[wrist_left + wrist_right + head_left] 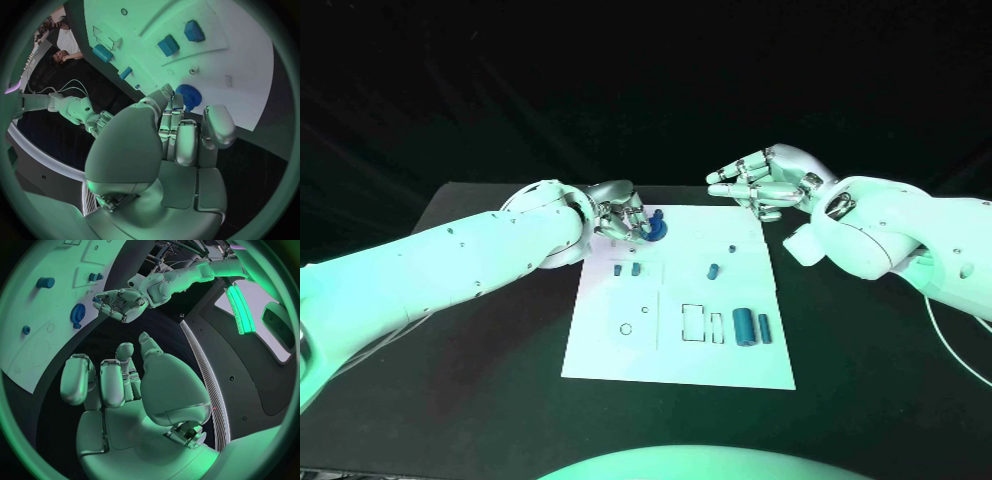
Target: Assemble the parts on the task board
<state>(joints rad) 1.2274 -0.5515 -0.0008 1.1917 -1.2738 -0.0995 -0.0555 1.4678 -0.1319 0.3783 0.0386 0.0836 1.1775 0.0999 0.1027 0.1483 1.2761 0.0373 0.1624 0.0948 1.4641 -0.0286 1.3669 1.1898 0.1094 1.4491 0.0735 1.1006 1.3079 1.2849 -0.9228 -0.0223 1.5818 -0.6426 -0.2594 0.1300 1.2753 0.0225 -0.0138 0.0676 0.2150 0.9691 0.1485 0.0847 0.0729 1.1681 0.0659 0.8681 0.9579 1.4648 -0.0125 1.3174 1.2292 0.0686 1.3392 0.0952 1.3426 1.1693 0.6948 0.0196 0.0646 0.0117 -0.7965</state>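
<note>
The white task board (pixel 678 345) lies in the middle of the table. A blue gear (pixel 655 231) sits flat near its far left corner. My left hand (pixel 609 213) hovers low over that corner. Its thumb and one fingertip (pixel 177 101) hold a small blue piece beside the gear (pixel 188 96), while the other fingers curl in. My right hand (pixel 764 180) is raised beyond the board's far right corner. The right hand (pixel 119 385) has loosely bent fingers and holds nothing. Two blue cylinders (pixel 753 327) lie on the board's right side.
Two small blue blocks (pixel 627 269) lie left of the board's middle, and another small blue piece (pixel 714 270) lies to their right. A tiny peg (pixel 731 247) stands farther back. Outlined slots (pixel 694 322) are beside the cylinders. A black table (pixel 473 400) surrounds the board.
</note>
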